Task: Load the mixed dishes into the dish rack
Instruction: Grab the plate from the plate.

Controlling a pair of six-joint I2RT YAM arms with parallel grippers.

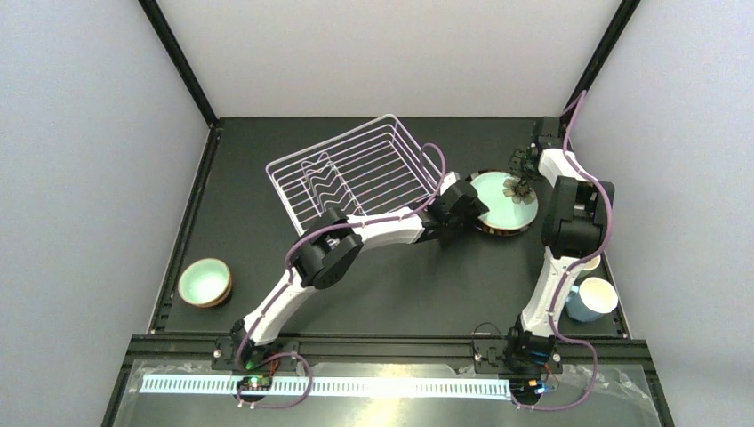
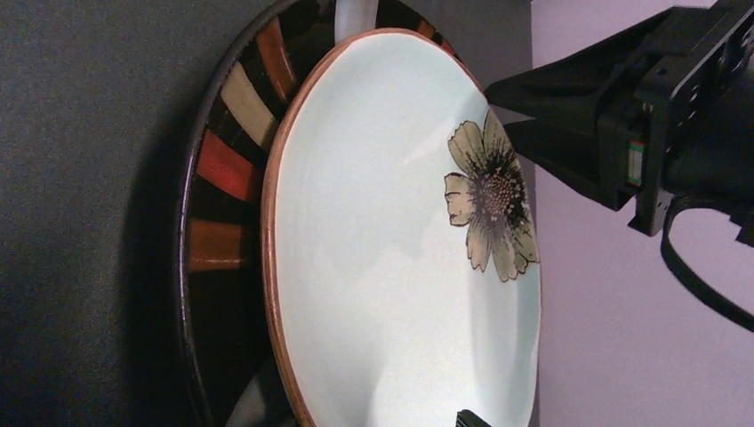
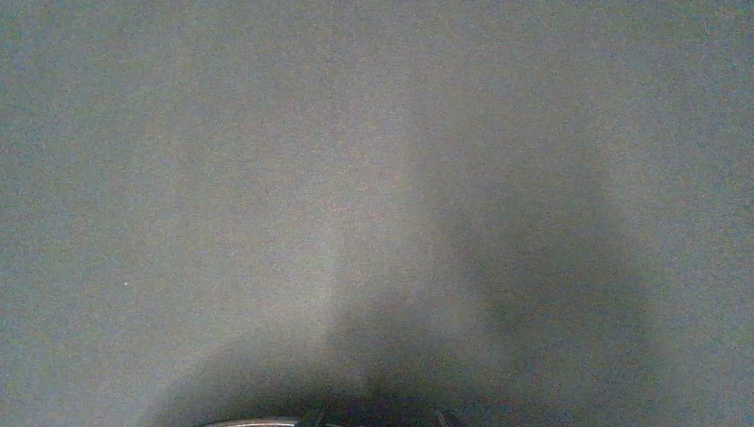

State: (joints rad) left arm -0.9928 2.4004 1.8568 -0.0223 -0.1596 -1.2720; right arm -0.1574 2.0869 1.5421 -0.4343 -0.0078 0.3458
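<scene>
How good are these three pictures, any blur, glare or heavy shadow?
Top external: sharp and evenly lit, but the light strip along the near edge is blown out white. Left wrist: the flowered plate is crisp, with soft sheen on its glaze and deep shadow beside its rim. Right wrist: just a grainy grey surface with a broad soft shadow.
</scene>
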